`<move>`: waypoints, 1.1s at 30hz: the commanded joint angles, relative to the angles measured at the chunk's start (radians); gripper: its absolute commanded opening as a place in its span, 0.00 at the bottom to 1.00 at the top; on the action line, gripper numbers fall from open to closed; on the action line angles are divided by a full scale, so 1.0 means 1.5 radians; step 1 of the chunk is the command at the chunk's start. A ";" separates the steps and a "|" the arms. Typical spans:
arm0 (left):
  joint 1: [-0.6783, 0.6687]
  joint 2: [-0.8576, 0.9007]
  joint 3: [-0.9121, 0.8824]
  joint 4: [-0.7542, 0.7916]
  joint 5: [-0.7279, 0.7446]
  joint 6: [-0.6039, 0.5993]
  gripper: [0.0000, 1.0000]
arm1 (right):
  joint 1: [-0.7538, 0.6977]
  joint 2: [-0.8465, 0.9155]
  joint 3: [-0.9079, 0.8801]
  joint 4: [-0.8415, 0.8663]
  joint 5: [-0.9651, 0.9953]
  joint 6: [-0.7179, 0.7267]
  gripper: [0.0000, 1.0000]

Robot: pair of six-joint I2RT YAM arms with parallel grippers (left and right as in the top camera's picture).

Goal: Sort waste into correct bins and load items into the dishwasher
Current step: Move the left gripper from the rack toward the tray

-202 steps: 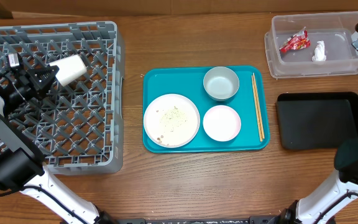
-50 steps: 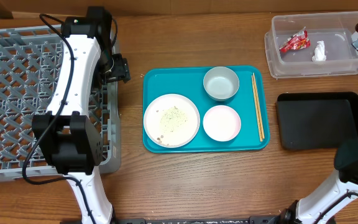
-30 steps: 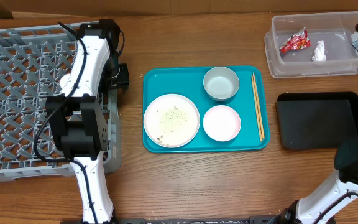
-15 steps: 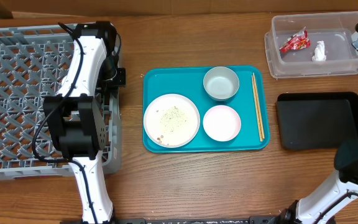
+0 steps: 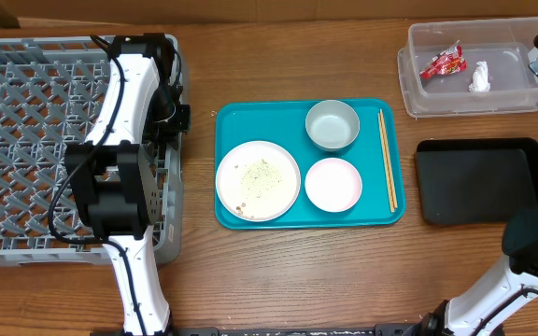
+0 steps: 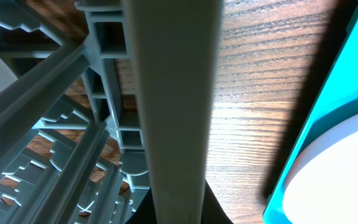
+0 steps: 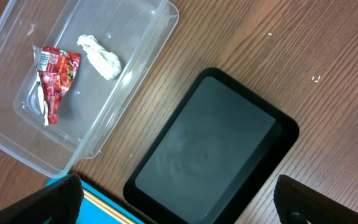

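The wooden counter (image 5: 278, 271) carries everything. At its left end stands the grey dish rack (image 5: 35, 159). The left gripper (image 5: 174, 114) sits at the rack's right wall, and the wrist view shows that wall's rim running straight through the middle; its jaws are closed tight on the wall.

A teal tray (image 5: 288, 117) lies mid-counter. To its right is the shallow black tray (image 5: 484, 182), bare inside, with the clear tub (image 5: 507, 93) just behind it. The right gripper (image 7: 176, 186) hangs near these two bins, jaws spread wide and holding nothing.

On the teal tray sit:
- the large plate (image 5: 283, 196) at the front left
- the grey bowl (image 5: 332, 125) at the back
- the small dish (image 5: 332, 184) in front of the bowl
- the chopsticks (image 5: 387, 159) along the right edge

The red wrapper (image 5: 442, 63) and the white tissue (image 5: 479, 77) lie side by side in the tub. Rice scraps (image 5: 255, 173) speckle the large plate.
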 commanded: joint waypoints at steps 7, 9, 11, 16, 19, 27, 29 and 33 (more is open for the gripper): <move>-0.018 0.002 0.001 -0.030 0.028 0.072 0.04 | 0.001 -0.016 0.016 0.003 0.005 0.003 1.00; -0.018 0.002 0.001 -0.039 0.025 0.072 0.04 | 0.001 -0.016 0.016 0.003 0.005 0.003 1.00; -0.018 0.002 0.001 -0.039 0.026 0.072 0.04 | 0.001 -0.016 0.016 0.003 0.005 0.003 1.00; -0.018 0.002 0.001 -0.036 0.026 0.065 0.18 | 0.001 -0.016 0.016 0.003 0.005 0.003 1.00; -0.018 0.002 0.001 -0.036 0.026 0.046 0.77 | 0.001 -0.016 0.016 0.003 0.005 0.003 1.00; -0.018 0.002 0.059 -0.071 0.027 0.019 0.87 | 0.001 -0.016 0.016 0.003 0.005 0.003 1.00; -0.018 0.002 0.104 -0.088 0.040 0.017 0.89 | 0.001 -0.016 0.016 0.003 0.005 0.003 1.00; -0.018 0.001 0.230 -0.127 0.068 0.016 0.91 | 0.001 -0.016 0.016 0.003 0.005 0.003 1.00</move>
